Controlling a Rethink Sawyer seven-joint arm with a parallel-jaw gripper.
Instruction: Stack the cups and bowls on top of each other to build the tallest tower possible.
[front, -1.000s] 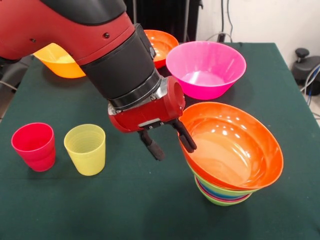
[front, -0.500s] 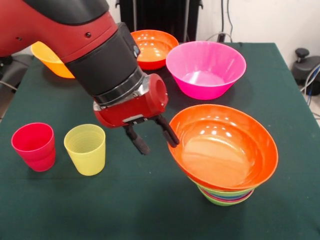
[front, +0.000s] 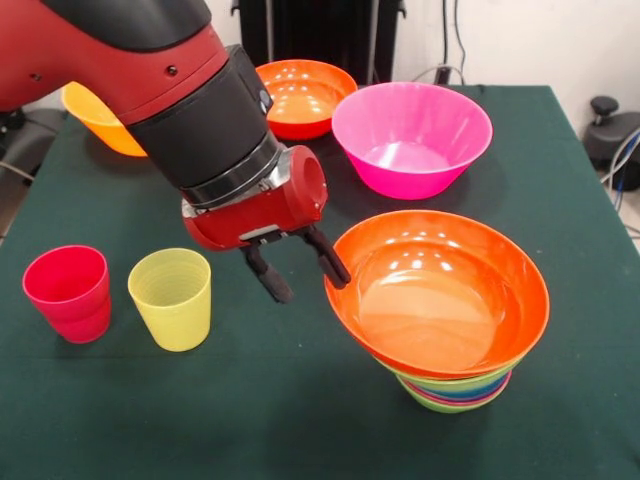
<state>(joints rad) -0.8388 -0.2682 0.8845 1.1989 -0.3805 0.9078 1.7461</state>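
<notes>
Beside the tower (front: 452, 385): gripper (front: 303, 271) hanging, fingers spread apart, gripping nothing.
Top bowl: orange bowl (front: 440, 290) sitting tilted.

a table (front: 120, 420) covered in dark green cloth carries everything here. near its front left corner a red cup (front: 68, 293) and a translucent yellow cup (front: 171, 298) stand upright, just beside each other. toward the right front sits the tower (front: 450, 318) of nested bowls, a wide orange one on top. farther back rest a big pink bowl (front: 412, 138), an orange bowl (front: 300, 97) and a yellow-orange bowl (front: 95, 120) at the left edge.
</notes>
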